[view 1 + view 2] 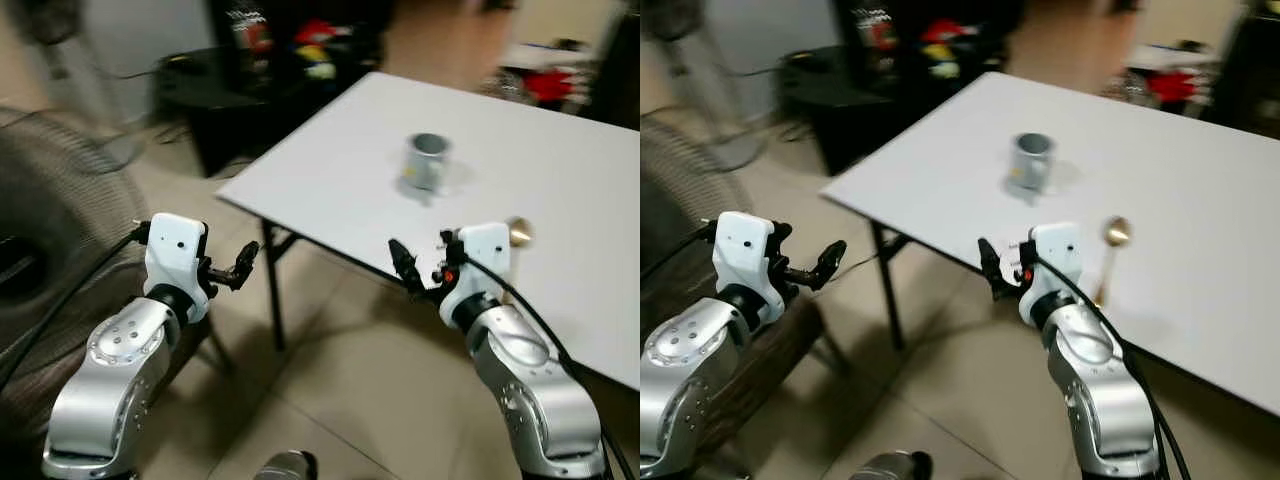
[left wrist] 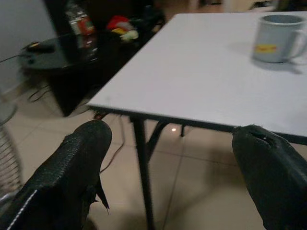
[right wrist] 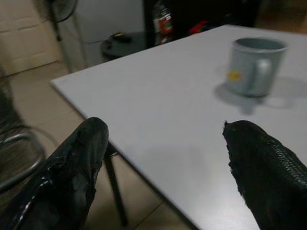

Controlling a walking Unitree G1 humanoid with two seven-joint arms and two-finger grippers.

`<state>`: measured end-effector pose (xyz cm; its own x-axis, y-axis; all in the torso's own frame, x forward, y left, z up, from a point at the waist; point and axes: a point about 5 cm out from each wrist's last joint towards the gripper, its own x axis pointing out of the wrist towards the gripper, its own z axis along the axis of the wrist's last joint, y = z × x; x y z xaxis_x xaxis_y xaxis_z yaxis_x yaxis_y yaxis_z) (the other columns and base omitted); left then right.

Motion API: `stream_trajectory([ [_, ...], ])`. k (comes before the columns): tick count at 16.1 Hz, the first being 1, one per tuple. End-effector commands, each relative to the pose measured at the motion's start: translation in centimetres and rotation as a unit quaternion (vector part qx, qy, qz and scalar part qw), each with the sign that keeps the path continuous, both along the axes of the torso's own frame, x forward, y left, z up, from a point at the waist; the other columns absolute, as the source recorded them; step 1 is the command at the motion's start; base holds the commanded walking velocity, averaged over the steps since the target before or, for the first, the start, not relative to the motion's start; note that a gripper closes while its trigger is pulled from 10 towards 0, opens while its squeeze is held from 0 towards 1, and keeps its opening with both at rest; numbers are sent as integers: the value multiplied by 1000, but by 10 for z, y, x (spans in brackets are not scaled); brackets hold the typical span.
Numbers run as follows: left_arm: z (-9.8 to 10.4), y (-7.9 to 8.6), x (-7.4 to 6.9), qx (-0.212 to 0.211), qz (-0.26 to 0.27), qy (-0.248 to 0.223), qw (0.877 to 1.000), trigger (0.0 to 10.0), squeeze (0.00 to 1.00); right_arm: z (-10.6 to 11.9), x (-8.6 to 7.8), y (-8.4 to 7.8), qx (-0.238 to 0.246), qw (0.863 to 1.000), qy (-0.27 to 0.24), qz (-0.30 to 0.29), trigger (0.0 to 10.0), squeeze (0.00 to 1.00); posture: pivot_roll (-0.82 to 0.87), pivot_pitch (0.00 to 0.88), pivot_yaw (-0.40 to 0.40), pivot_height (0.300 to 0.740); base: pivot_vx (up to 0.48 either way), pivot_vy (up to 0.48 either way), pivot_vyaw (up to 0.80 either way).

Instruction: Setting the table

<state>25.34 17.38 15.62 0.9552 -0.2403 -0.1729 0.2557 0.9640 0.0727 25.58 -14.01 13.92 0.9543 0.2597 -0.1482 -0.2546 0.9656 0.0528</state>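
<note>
The robot stands before the corner of a white rectangular folding table [image 1: 330, 180], with both arms raised in front of it. On the table stands a grey metal mug with a small yellow mark [image 1: 427, 162], upright, well in from the edge. Nearer to the robot lies a gold-coloured metal spoon [image 1: 1110, 255], its bowl pointing away, close to the near edge and just beside the right wrist.

The right gripper [image 1: 989, 268] hangs at the table edge; its two black fingers are spread wide and hold nothing, as the right wrist view shows. The left gripper [image 1: 243, 264] is off the table, over the tiled floor [image 1: 340, 380], near a black table leg [image 1: 273, 290]; its fingers are also wide apart and empty.

I judge the step is the approach, before any grasp. To do it well, the robot should come closer and square to the table, so that the mug is in easy reach. The right gripper should stay above the edge, otherwise the fingers may knock the tabletop or push the spoon. The mug's handle faces the robot, so a grasp around the body seems safer.
</note>
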Motion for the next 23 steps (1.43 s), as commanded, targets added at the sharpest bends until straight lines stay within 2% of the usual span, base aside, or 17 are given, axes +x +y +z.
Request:
stream_trajectory([
  [1,2,-2,2,3,-4,-9,1000,10000,0,0,0,-4,0,1000,0,-5,10000,0,123,0,66,740,0,0,800],
  [10,1,0,10,28,15,-15,999,10000,0,-5,6,4,26,999,16,20,10000,0,138,0,49,740,0,0,800],
  [13,-6,3,4,32,18,-9,999,10000,0,-10,6,3,39,999,28,16,10000,0,131,0,53,740,0,0,800],
  [19,-3,3,5,24,21,-14,999,10000,0,-6,9,5,40,999,24,24,10000,0,132,0,48,740,0,0,800],
  [20,-7,0,4,23,27,-16,999,10000,0,-5,13,3,16,999,31,39,10000,0,129,0,29,740,0,0,800],
  [23,-6,-3,3,18,31,-20,999,10000,0,0,18,3,18,998,25,52,10000,0,139,0,4,740,0,0,800],
])
